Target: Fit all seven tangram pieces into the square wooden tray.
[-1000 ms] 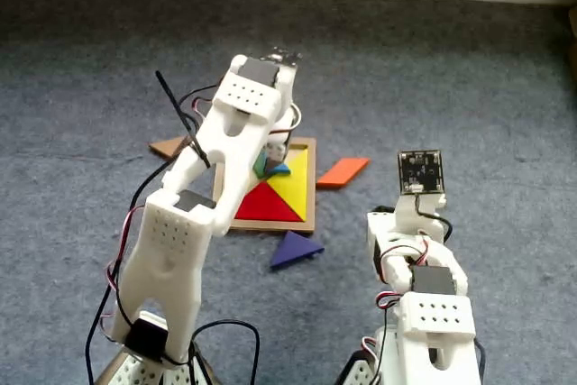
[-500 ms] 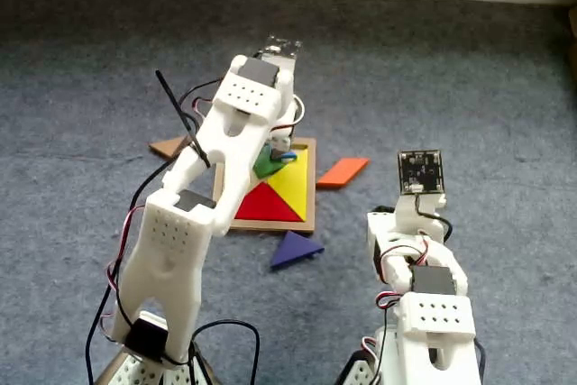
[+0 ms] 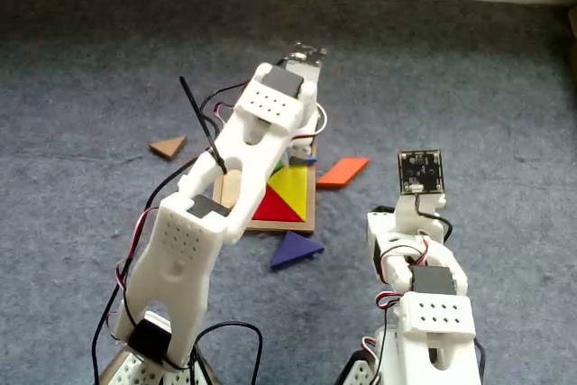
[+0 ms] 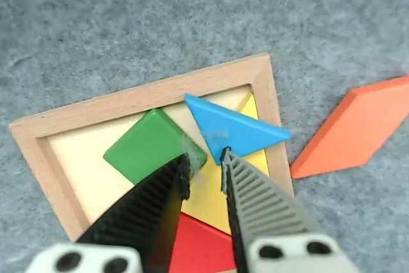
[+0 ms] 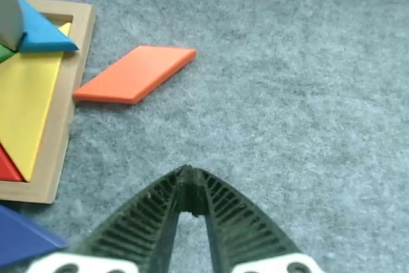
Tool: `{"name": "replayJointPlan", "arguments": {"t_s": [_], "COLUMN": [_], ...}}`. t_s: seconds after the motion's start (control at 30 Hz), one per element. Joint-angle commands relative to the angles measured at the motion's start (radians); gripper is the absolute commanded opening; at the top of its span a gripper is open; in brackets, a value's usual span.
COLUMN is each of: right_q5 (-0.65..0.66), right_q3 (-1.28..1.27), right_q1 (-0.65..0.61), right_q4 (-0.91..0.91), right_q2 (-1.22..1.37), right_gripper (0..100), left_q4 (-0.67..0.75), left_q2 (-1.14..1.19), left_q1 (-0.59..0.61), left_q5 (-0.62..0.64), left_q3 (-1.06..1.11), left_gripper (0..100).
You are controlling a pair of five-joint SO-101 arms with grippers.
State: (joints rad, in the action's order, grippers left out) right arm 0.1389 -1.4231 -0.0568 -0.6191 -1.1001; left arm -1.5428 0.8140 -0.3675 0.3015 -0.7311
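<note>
The square wooden tray [image 4: 140, 97] holds a green square [image 4: 147, 145], a yellow triangle [image 5: 29, 107] and a red triangle [image 4: 204, 247]. My left gripper [image 4: 204, 161] hangs over the tray's far right corner, part open, with one fingertip against the blue triangle [image 4: 233, 129]. That piece tilts across the yellow triangle and the tray rim. An orange parallelogram [image 3: 343, 171] lies on the carpet right of the tray. A dark blue triangle [image 3: 296, 248] sits just in front of the tray, a brown triangle [image 3: 168, 146] to its left. My right gripper [image 5: 187, 180] is shut and empty above bare carpet.
Grey carpet [image 3: 469, 87] covers the whole work area. The left arm [image 3: 234, 178] stretches across the tray's left half and hides it from above. The right arm's base [image 3: 424, 304] stands at the near right.
The left arm swung right, pushing the blue triangle toward the tray's far right corner. The brown triangle is now uncovered. The right arm kept still.
</note>
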Motion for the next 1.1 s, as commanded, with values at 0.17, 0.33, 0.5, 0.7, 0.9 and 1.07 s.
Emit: {"name": "replayJointPlan", "arguments": {"t_s": [0.17,0.33,0.5,0.7,0.9,1.07], "right_q5": [0.011,0.011,0.011,0.011,0.011,0.011], "right_q3": [0.004,0.004,0.004,0.004,0.004,0.004], "right_q1": [0.005,0.005,0.005,0.005,0.005,0.005], "right_q4": [0.027,0.027,0.027,0.028,0.028,0.028], "right_q2": [-0.016,-0.016,-0.016,-0.016,-0.016,-0.016], "right_gripper": [0.6,0.6,0.6,0.6,0.6,0.6], "left_q4": [0.011,0.009,0.018,0.071,0.083,0.064], "left_q2": [-0.016,-0.015,-0.008,-0.005,-0.005,-0.005], "left_q1": [-0.019,-0.016,-0.016,-0.015,-0.015,0.01], "left_q5": [0.011,0.011,0.011,0.011,0.011,0.009], "left_q3": [-0.025,-0.091,-0.113,-0.102,-0.053,-0.051], "left_gripper": [10,10,10,11,11,11]}}
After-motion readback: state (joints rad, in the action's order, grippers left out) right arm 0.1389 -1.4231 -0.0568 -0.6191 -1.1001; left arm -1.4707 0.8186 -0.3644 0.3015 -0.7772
